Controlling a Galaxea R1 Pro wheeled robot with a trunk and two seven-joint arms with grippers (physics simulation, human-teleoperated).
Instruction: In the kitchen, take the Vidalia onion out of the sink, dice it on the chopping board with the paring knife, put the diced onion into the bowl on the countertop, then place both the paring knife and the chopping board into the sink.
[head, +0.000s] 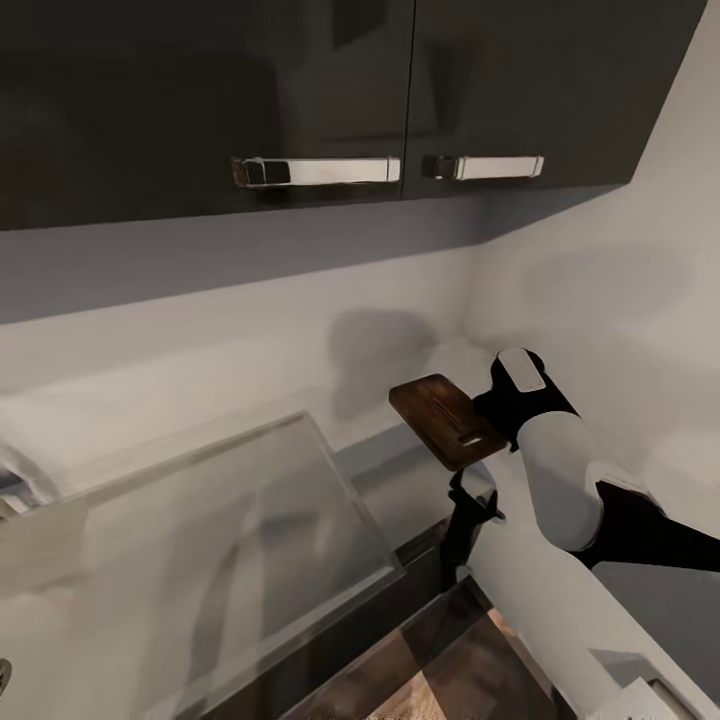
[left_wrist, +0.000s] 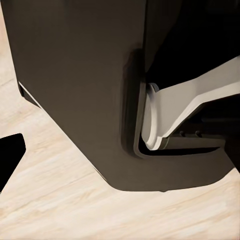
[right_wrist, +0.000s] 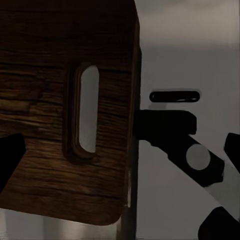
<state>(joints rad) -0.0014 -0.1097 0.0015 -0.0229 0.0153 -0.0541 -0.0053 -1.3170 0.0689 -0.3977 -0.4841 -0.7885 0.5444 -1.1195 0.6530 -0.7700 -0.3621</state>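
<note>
- My right gripper (head: 487, 432) is open near the board (head: 445, 420), at the slot-handle end.
- My right wrist camera shows the board (right_wrist: 45, 125) close up: dark wood grain, rounded corner, the slot (right_wrist: 86, 112) running along its end.
- A dark fingertip (right_wrist: 10, 160) lies against the board's face at the frame edge; the fingers are wide apart, not clamped on the board.
- In the head view the board sits roughly level, tilted a little, with the wall (head: 250, 340) behind it and its shadow on that wall.
- Beneath it stretches the glossy grey countertop, with dark cabinet fronts (head: 350, 640) under its edge and wood-look floor (head: 470, 680) below.
- Overhead hang dark wall cabinets (head: 300, 90) with two chrome handles (head: 316, 171).
- My left wrist camera looks at a dark panel (left_wrist: 85, 85) with a white part beside it, over pale wood floor (left_wrist: 60, 210).
- One dark left fingertip (left_wrist: 10, 155) pokes in at the frame edge; I cannot tell whether those fingers are apart or together.
</note>
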